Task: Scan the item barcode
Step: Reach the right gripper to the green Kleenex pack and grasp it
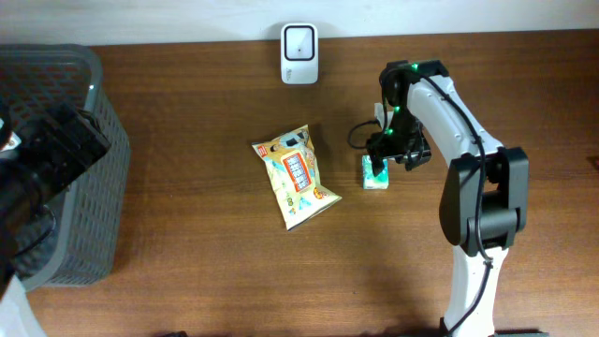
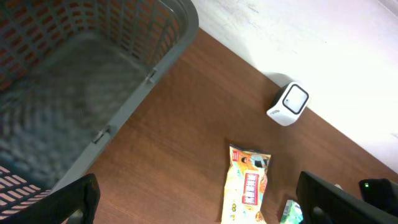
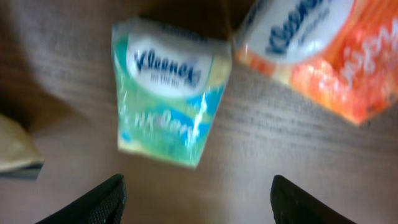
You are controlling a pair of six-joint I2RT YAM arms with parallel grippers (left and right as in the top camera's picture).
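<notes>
**Right fingers [image 3: 107, 202] over the green pack [image 3: 166, 99]**

Your right fingers are spread wide and hold nothing. They hang just above the green pack. It lies on the bench [image 1: 206, 281], just beside an orange pack [image 3: 317, 50]. The snack bag [image 1: 295, 176] lies near, toward the basket [image 1: 65, 187]. The scanner [image 1: 299, 42] stands at the back edge. Your left fingers [image 2: 339, 198] are spread wide too, by the basket.

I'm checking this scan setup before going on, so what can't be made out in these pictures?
Barcodes: none readable; green tissue pack blurred in the right wrist view, snack bag too small overhead.
Orange tissue pack: cut off by the right wrist view's edge; unseen overhead, probably under the right arm.
Basket inside: blurred in the left wrist view.
</notes>
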